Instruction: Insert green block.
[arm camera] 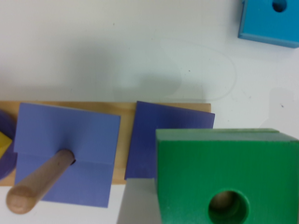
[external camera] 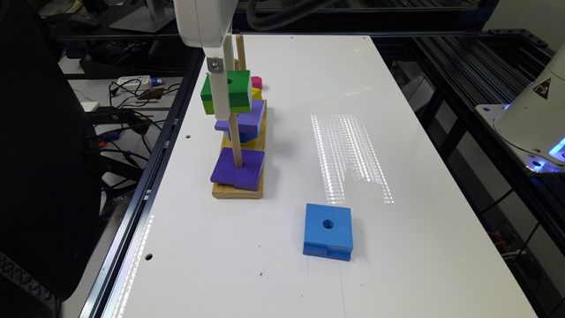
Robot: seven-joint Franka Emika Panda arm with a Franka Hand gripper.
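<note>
Up in the upper left of the exterior view, the gripper hangs from the white wrist and carries the green block in the air, one white finger running down the block's near face. The block sits flat, dark green on top and lime green beneath, and its round hole faces up. Directly below it stands a wooden base with pegs in a row. The nearest peg rises through a purple block, and its upper part passes behind the finger, so that view does not show whether its tip has entered the hole. In the wrist view the green block fills the lower right of the frame, and a tan patch, probably the peg's tip, shows inside the hole, a little left of its middle. That alignment of hole over peg is what the coming lowering turns on; it looks close, with a slight sideways correction likely needed. A second peg leans through a lighter purple block at lower left. The blue block lies well apart on the white table, lower centre.
</note>
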